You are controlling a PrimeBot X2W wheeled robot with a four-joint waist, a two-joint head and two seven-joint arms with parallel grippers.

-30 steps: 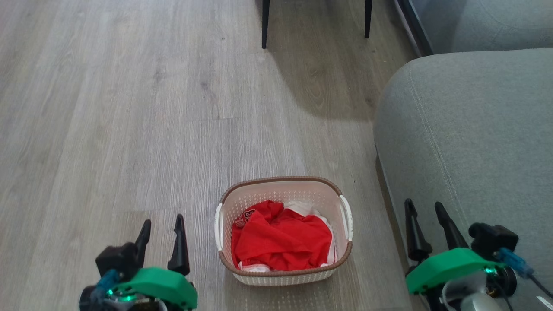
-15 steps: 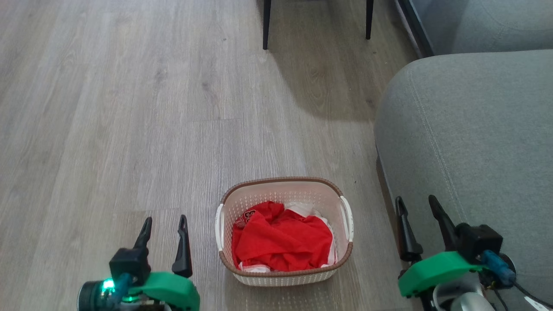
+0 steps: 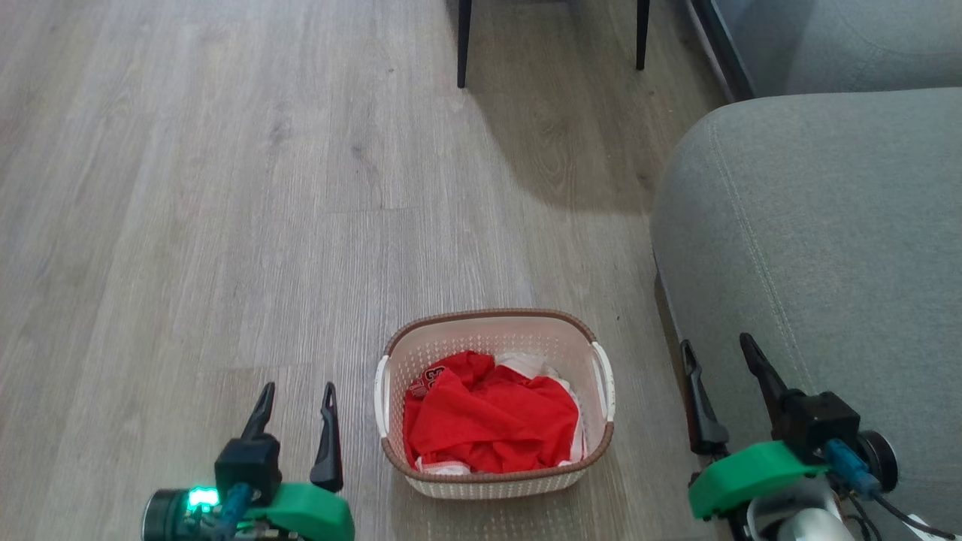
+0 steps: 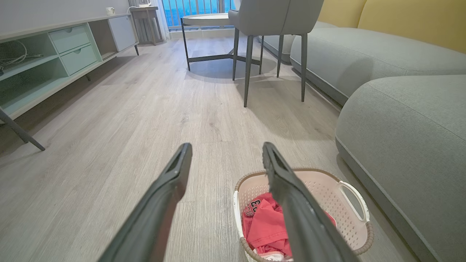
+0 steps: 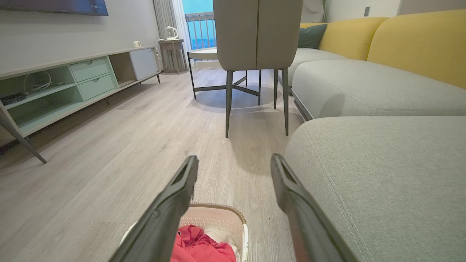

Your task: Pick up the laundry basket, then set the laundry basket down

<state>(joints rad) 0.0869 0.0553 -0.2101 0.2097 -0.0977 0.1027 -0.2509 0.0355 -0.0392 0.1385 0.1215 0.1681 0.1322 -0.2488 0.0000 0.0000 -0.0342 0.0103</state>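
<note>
Left gripper (image 3: 297, 391) and right gripper (image 3: 714, 343) are gaping empty, 9 and 3 o'clock of basket (image 3: 488, 312). Sofa (image 3: 827, 263) is crowding the right, likely risking a snag.

This is a living room in a home: a grey sofa (image 5: 364, 87) with a yellow back on the right, a low cabinet (image 5: 72, 83) along the left wall, a chair (image 5: 257, 32) farther away, and a wooden floor (image 3: 225, 188).

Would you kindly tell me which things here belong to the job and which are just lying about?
Job: laundry basket, left gripper, right gripper, both open.
Just there: red clothing in the basket, grey sofa, chair, sideboard, wood floor.
</note>
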